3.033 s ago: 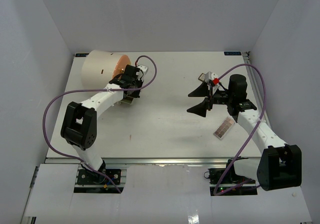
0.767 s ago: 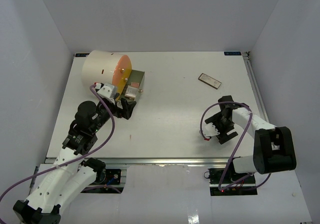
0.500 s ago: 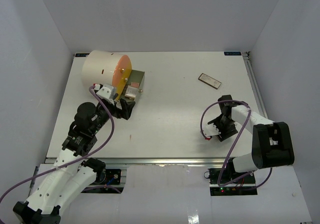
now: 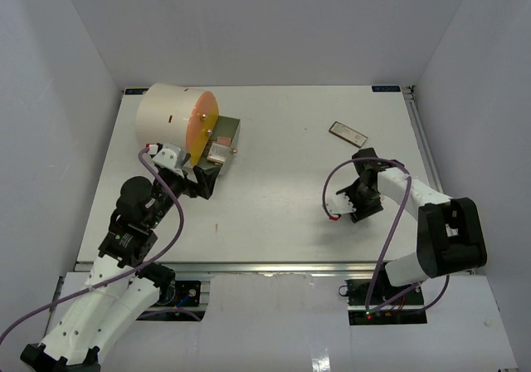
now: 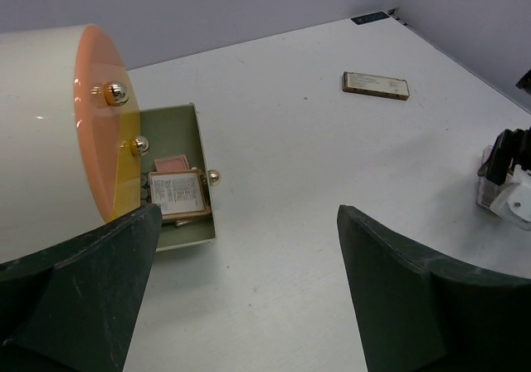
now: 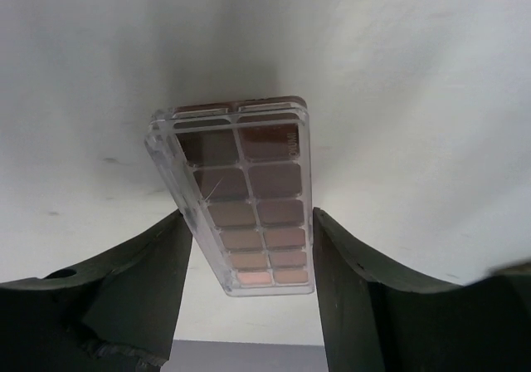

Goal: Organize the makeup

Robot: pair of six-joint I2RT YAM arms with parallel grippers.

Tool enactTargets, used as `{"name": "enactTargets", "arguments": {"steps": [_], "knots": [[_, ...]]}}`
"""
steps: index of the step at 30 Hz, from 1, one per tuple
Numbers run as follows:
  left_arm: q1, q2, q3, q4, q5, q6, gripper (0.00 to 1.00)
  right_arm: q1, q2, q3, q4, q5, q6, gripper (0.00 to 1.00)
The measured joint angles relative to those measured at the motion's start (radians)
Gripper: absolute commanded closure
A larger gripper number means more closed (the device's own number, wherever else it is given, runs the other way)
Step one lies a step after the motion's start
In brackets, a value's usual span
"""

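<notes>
A white table (image 4: 274, 189) carries a cream cylinder (image 4: 164, 119) at ten o'clock, lying on its side with an orange face. An olive drawer (image 5: 170, 131) stands open at three o'clock of that face, with pink palettes (image 5: 176, 196) lying inside. The left gripper (image 5: 249, 210) hovers near the drawer at its six o'clock, jaws spread wide and empty. The right gripper (image 4: 355, 202), at four o'clock on the table, pinches a clear-lidded eyeshadow palette (image 6: 245, 198), one finger against each long edge. A second palette (image 4: 348, 134) lies flat at two o'clock, well apart from both grippers
</notes>
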Motion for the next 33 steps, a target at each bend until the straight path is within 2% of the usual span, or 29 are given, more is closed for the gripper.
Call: {"name": "enactTargets", "arguments": {"steps": [4,8,13,16,24,33], "knots": [[0.0,-0.032,-0.015,0.009,-0.014,0.005,0.02,0.147,0.004,0.139,0.043,-0.01,0.145,0.74],[0.0,-0.076,-0.038,0.021,-0.069,0.01,0.02,0.327,0.029,0.318,0.1,0.057,0.233,0.74],[0.006,-0.154,-0.061,0.035,-0.182,0.016,0.02,0.496,0.143,0.537,0.204,0.145,0.229,0.77],[0.017,-0.185,-0.063,0.048,-0.238,0.019,0.02,0.562,0.208,0.614,0.292,0.192,0.189,0.79],[0.059,-0.204,-0.073,0.066,-0.307,0.02,0.02,0.7,0.362,0.656,0.629,0.186,0.065,0.78],[0.095,-0.241,-0.078,0.079,-0.336,0.019,0.02,0.724,0.524,0.655,0.957,0.103,-0.022,0.73]]}}
